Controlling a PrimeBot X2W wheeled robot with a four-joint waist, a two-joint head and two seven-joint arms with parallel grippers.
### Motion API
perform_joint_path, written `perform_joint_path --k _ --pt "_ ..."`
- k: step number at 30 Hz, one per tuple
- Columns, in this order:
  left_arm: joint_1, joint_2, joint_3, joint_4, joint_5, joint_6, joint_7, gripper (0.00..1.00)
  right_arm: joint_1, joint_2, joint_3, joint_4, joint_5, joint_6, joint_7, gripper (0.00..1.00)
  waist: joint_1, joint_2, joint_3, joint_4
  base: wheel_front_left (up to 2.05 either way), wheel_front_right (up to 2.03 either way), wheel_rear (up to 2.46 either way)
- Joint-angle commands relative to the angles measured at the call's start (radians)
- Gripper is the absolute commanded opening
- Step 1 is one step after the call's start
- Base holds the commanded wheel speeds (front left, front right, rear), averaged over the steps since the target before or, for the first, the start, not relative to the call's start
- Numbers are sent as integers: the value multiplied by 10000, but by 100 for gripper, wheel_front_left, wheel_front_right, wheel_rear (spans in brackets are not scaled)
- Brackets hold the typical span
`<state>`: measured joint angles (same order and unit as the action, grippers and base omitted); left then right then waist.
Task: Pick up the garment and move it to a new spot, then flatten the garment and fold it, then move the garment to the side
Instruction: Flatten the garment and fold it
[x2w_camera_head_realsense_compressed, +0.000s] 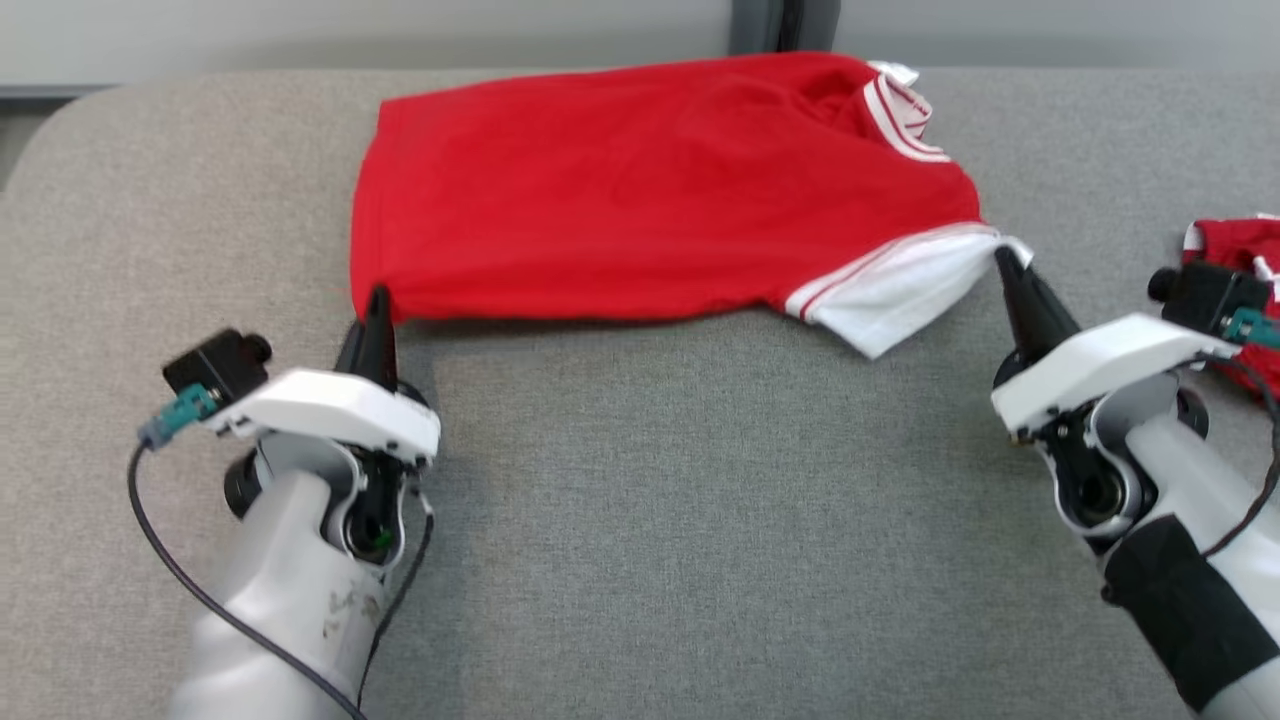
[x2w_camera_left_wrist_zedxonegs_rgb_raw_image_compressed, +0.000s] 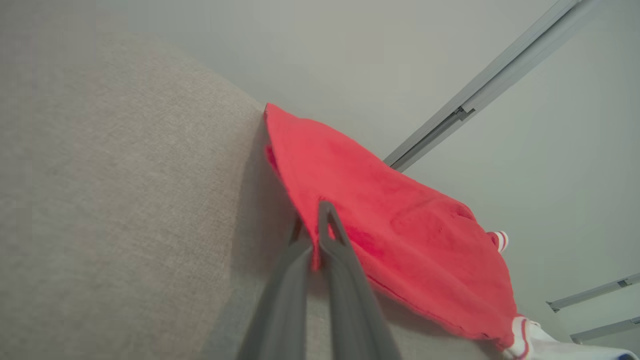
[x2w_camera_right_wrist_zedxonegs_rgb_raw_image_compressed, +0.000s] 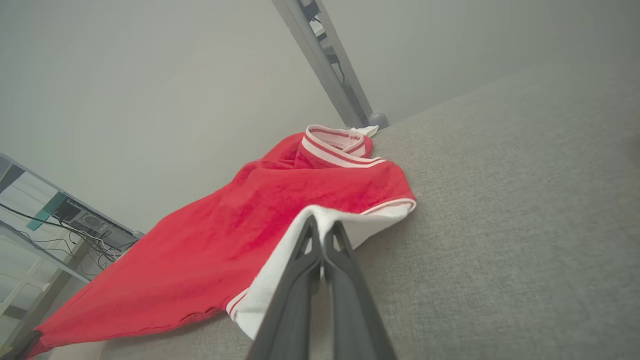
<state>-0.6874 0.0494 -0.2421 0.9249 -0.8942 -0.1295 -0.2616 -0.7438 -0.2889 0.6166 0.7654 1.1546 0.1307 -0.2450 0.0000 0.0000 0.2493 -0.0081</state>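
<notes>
Head view: red shirt (x2w_camera_head_realsense_compressed: 640, 190) lay spread. Left pincer (x2w_camera_head_realsense_compressed: 378, 305) gripped its hem corner; right pincer (x2w_camera_head_realsense_compressed: 1008, 265) gripped the white sleeve (x2w_camera_head_realsense_compressed: 900, 300). Step judged: flattening still under way; next needed drawing to the front and laying down flat.

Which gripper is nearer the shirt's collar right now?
Right. The right gripper pinches the sleeve near the collar; the left gripper pinches the shirt at its near-side hem corner.
</notes>
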Motion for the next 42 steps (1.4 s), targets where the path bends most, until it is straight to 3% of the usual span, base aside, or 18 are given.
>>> perform_joint_path --k 1,6,12,24,34,42 --pt "155 31 -72 60 -95 -15 -38 0 172 -88 88 -54 98 3 65 0 0 0 -200 48 0 0 0" --pt "787 40 -469 245 -484 -16 -38 0 941 -336 607 -317 1163 3 22 0 0 0 -721 51 0 0 0" --pt "1488 42 -469 127 73 -16 -40 0 1597 -529 962 -634 1866 3 -28 0 0 0 -1187 22 0 0 0" --pt "3187 31 864 -768 1225 -16 -38 0 2916 -877 1058 -1533 3019 3 -73 0 0 0 -2095 -196 0 0 0" --pt "4483 42 1050 -1770 3161 -16 -38 0 3844 -1126 1228 -2330 3399 3 30 0 0 0 -2394 -407 0 0 0" --pt "5157 42 1348 -2338 3410 -16 -38 0 4445 -1422 1229 -2801 3433 3 -16 0 0 0 -2434 -489 0 0 0"
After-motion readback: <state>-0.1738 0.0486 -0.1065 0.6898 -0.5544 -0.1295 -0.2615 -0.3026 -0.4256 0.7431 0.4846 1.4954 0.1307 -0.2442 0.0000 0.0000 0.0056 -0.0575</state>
